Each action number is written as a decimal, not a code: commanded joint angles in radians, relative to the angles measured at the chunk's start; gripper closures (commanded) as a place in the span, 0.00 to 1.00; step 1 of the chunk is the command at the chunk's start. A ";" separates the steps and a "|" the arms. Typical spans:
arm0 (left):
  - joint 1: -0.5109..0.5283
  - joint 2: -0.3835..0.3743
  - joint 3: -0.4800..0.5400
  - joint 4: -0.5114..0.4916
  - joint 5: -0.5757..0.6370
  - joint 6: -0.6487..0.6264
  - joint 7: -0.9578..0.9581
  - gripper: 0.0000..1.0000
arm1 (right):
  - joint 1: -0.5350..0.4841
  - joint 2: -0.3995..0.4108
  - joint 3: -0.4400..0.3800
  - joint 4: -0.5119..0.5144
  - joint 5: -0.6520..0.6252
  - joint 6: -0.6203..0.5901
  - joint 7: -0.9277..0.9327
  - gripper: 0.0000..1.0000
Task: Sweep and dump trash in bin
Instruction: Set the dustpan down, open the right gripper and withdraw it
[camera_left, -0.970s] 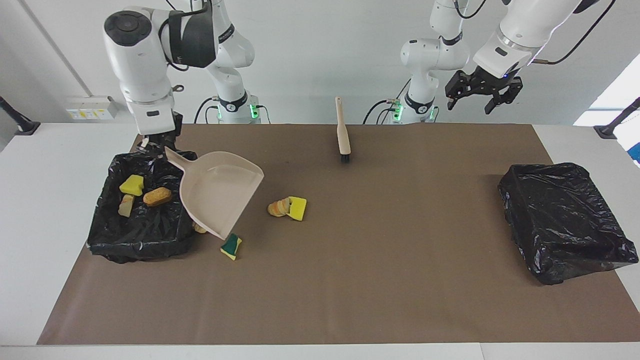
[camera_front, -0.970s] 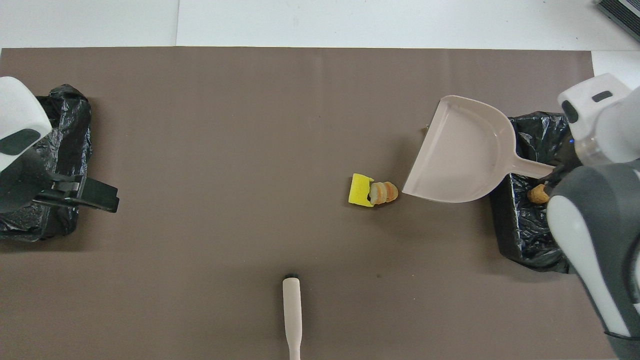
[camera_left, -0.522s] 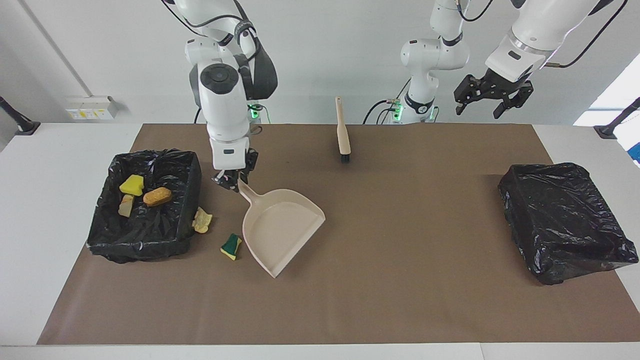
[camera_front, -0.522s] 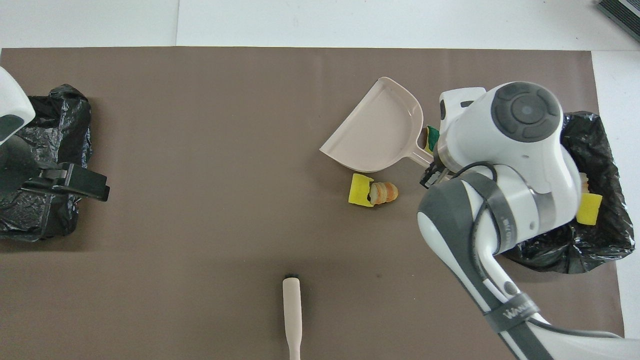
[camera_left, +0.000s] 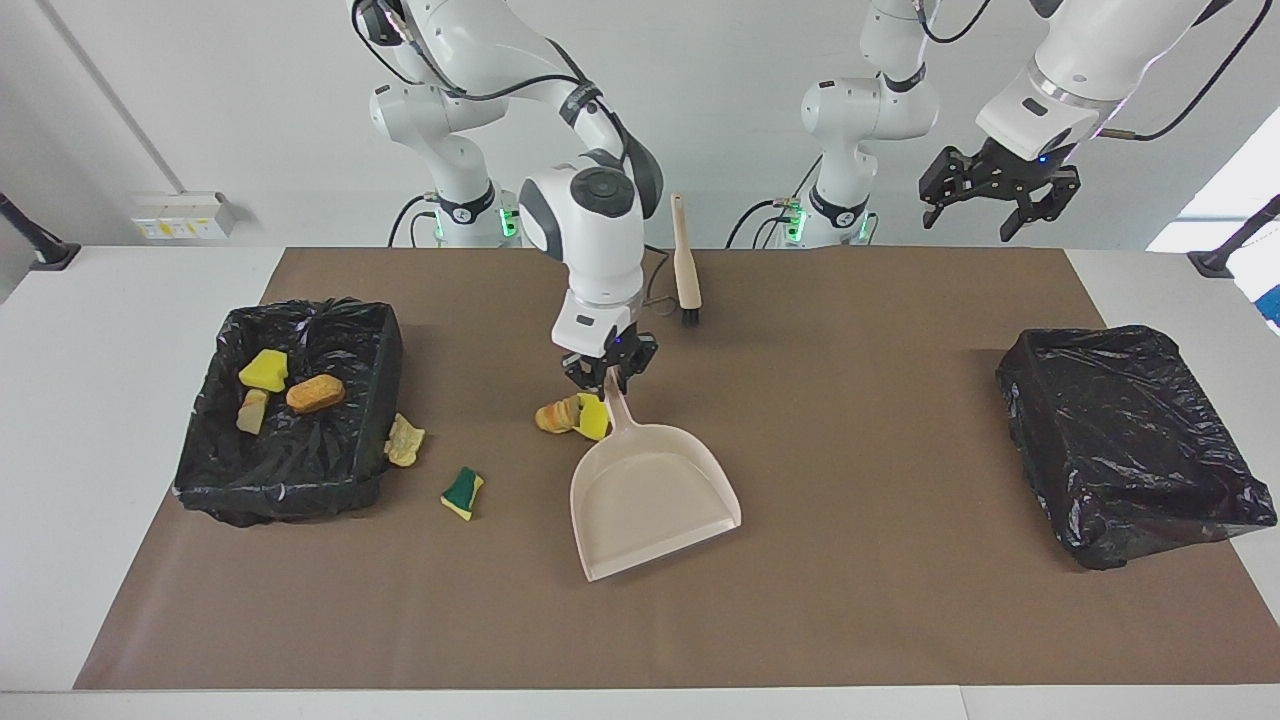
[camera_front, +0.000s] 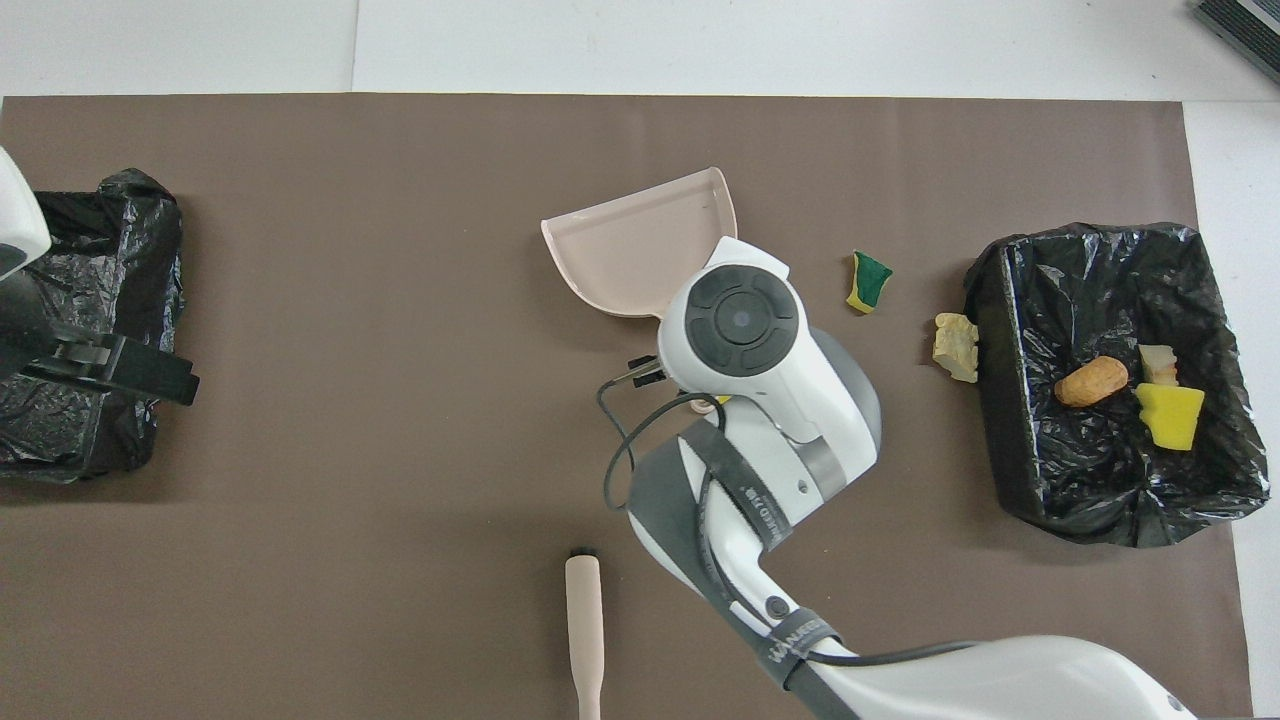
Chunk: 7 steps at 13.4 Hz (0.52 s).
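My right gripper (camera_left: 607, 381) is shut on the handle of the beige dustpan (camera_left: 650, 490), held low over the middle of the mat with its mouth turned away from the robots. A yellow sponge chunk and a bread lump (camera_left: 572, 415) lie right beside the handle. A green-and-yellow sponge piece (camera_left: 462, 493) and a tan lump (camera_left: 404, 440) lie on the mat by the black-lined bin (camera_left: 300, 312) at the right arm's end. Three scraps (camera_front: 1140, 390) lie in that bin (camera_front: 1000, 420). In the overhead view the right arm hides the handle of the dustpan (camera_front: 630, 250). My left gripper (camera_left: 998, 196) hangs open and waits.
A second black-lined bin (camera_left: 1150, 500) stands at the left arm's end, partly under the raised left gripper (camera_front: 140, 368) in the overhead view. A beige brush (camera_left: 686, 265) lies near the robots' edge of the brown mat (camera_left: 880, 600).
The right arm has carried the dustpan away from the bin to the middle of the mat and turned its mouth away from the robots. The left gripper has drifted slightly.
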 joint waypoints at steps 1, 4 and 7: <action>0.010 -0.004 -0.006 -0.003 0.020 0.024 0.024 0.00 | 0.077 0.154 -0.008 0.163 -0.024 0.007 0.245 1.00; 0.014 -0.005 -0.006 -0.003 0.018 0.022 0.008 0.00 | 0.097 0.177 -0.008 0.183 -0.032 0.007 0.346 1.00; 0.001 -0.007 -0.008 -0.003 0.017 0.024 0.004 0.00 | 0.111 0.170 -0.006 0.188 -0.021 -0.009 0.417 0.00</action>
